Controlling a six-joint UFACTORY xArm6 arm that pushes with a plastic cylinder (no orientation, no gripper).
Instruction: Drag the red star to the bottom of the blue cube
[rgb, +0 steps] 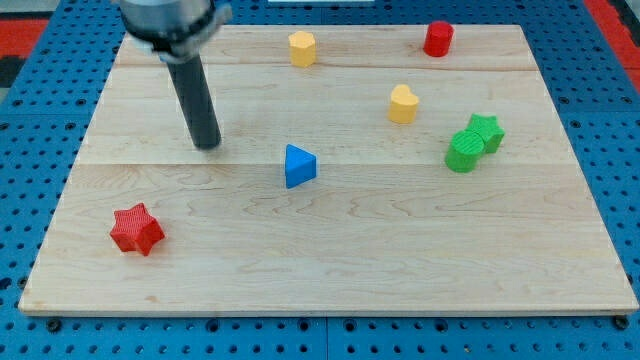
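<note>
Currently the tip (208, 145) is seen on bare board, touching nothing, well above and to the right of the red star (137, 229), which lies near the view's bottom-left corner. The only blue block (298, 166) looks wedge-shaped rather than cubic. The star is probably best approached from its left side and pushed rightward, to be stopped just below the blue block.
</note>
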